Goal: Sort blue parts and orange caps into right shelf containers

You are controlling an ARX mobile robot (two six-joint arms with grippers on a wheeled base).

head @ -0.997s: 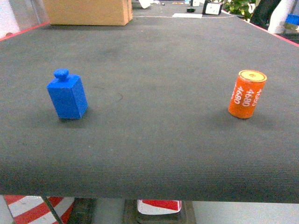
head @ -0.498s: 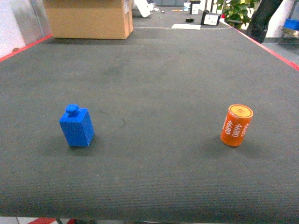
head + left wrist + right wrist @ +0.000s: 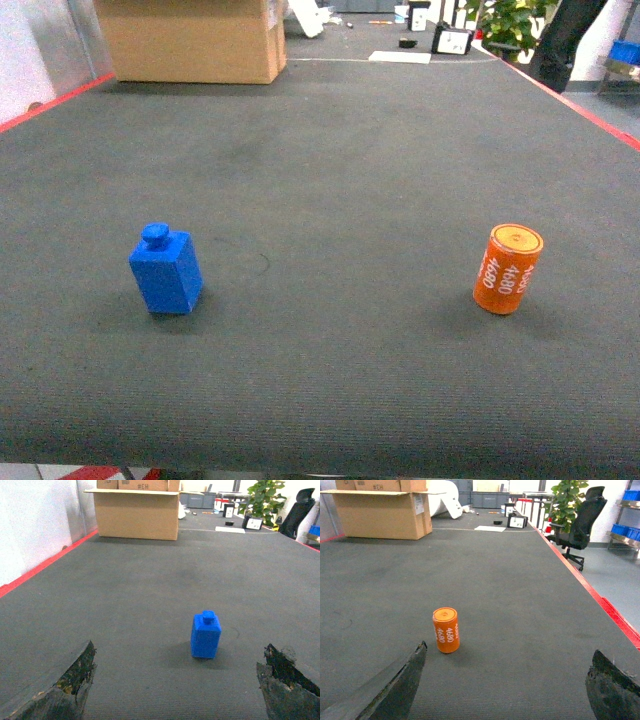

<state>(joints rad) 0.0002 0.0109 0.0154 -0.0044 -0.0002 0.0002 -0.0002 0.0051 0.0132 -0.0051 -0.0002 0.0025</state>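
Blue part [image 3: 166, 270] and orange cap [image 3: 508, 268] now sit steady in view after the camera's shift, so picking can begin, with left gripper [image 3: 177, 690] and right gripper [image 3: 505, 690] both spread wide and empty.

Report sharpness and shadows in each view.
Head view: blue part and orange cap sharp, shadows faint, far background soft. Left wrist view: left gripper fingertips blurred, part crisp. Right wrist view: right gripper fingertips blurred, cap's digits readable.
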